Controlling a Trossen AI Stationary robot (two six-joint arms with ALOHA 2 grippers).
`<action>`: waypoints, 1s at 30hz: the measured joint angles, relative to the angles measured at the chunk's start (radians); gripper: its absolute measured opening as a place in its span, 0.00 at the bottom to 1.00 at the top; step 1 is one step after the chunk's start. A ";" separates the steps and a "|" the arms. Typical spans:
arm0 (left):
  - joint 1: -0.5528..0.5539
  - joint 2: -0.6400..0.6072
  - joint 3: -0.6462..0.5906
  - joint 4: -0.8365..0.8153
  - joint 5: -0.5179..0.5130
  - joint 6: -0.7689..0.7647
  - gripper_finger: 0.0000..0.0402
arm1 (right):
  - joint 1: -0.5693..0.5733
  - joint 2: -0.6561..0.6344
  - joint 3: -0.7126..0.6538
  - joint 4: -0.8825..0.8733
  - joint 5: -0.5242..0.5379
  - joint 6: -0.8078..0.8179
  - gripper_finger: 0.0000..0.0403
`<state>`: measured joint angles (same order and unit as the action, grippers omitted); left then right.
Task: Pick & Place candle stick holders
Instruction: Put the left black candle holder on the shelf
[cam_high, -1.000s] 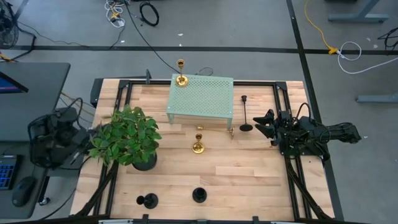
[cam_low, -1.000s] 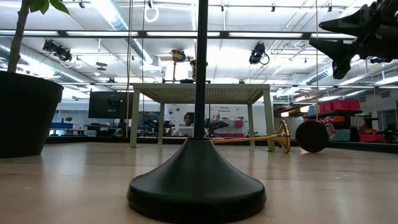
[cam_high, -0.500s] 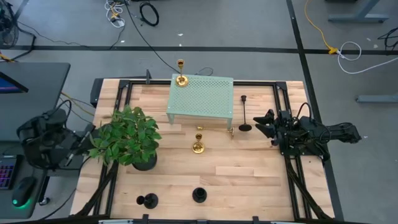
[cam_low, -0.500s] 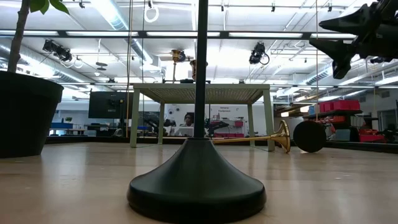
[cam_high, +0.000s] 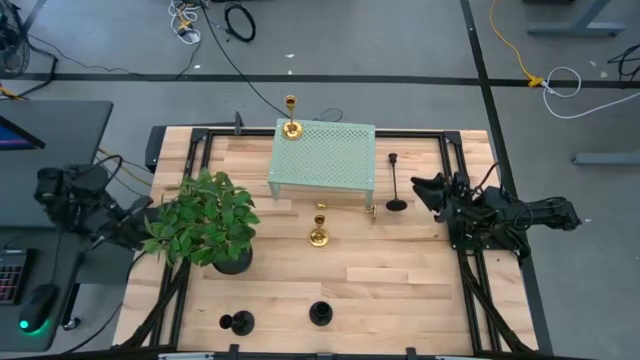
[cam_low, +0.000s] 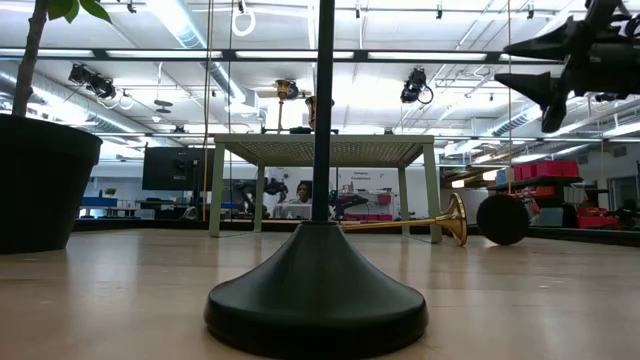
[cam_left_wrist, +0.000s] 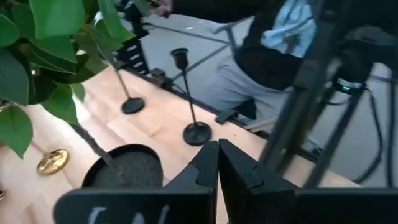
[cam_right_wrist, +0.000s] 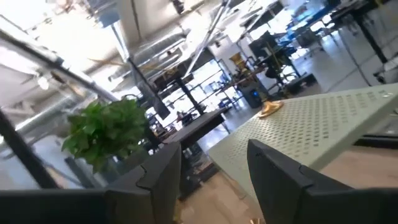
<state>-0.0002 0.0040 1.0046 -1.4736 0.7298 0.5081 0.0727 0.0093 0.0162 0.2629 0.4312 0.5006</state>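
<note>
A tall black candle stick holder (cam_high: 395, 185) lies on its side right of the pale green stand (cam_high: 322, 158); its base also shows in the low view (cam_low: 502, 219). My right gripper (cam_high: 418, 188) is open and empty just right of it, above the table (cam_low: 515, 65). One gold holder (cam_high: 291, 118) stands on the stand's far left corner, one (cam_high: 319, 228) stands on the table, and one (cam_high: 370, 212) lies on its side by the stand's leg. Two black holders (cam_high: 237, 322) (cam_high: 320, 313) stand near the near edge. My left gripper (cam_left_wrist: 217, 163) is shut and empty, off the table's left edge.
A leafy potted plant (cam_high: 205, 220) stands at the table's left, between my left arm and the holders. Black frame rails (cam_high: 470, 280) run along the table's sides. Bare wood (cam_high: 400, 290) lies at the near right. A person (cam_left_wrist: 280, 56) shows beyond the near edge.
My left arm has swung back outside the table's left edge and toward the far side, turning as it went. My right gripper has shifted a little toward the far edge, staying open beside the tall black holder. No holder has moved.
</note>
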 joint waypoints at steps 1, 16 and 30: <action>-0.042 0.000 0.000 0.014 -0.001 -0.004 0.04 | 0.000 0.000 0.000 0.000 0.010 0.011 0.46; -0.193 0.000 -0.202 0.236 0.008 -0.243 0.04 | 0.000 0.012 0.000 -0.001 0.061 0.034 0.46; 0.110 0.000 -0.201 0.277 0.256 -0.175 0.02 | 0.000 0.070 0.000 -0.001 0.047 0.034 0.46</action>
<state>0.1097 0.0044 0.8040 -1.1962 0.9861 0.3333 0.0728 0.0796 0.0162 0.2615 0.4784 0.5343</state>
